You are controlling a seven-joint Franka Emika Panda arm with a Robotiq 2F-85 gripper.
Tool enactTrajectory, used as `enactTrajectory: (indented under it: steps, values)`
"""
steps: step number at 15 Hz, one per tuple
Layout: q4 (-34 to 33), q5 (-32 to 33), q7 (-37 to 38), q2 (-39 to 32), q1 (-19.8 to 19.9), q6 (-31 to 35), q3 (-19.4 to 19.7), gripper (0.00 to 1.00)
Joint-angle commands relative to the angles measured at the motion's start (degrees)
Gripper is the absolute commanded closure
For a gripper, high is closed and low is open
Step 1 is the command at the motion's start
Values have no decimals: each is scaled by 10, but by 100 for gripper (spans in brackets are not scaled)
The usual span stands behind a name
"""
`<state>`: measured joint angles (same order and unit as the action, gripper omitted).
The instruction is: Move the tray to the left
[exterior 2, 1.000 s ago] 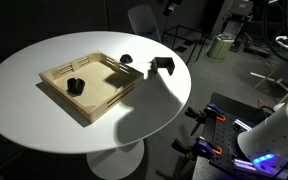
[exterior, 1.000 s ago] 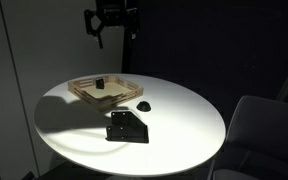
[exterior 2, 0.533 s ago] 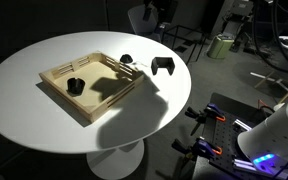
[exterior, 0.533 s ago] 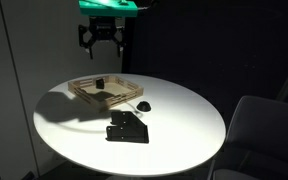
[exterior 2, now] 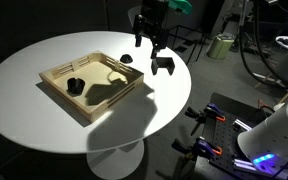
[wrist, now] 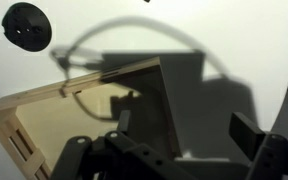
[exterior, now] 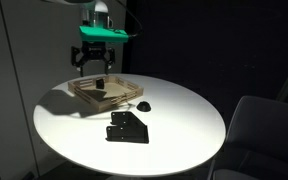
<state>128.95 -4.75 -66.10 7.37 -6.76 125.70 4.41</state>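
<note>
Fig. Tray [exterior 2: 109,106]: pale, unpainted wood with a plain grain. Tabletop [exterior 2: 24,60]: uniform white, crossed by dark shadow. Small object [exterior 2: 74,86] in the tray, dome-shaped piece [exterior: 144,105] and bracket: all black. Gripper [exterior: 94,68]: black, topped by a green band [exterior: 102,31].
</note>
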Motion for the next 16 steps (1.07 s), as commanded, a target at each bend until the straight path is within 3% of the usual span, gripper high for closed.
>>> enactTrajectory:
  steps: [1, 16]
  values:
    - [17, -9, -32, -12, 6, 2, -21, 0]
    - [71, 1, -36, -46, 15, 0, -50, 0]
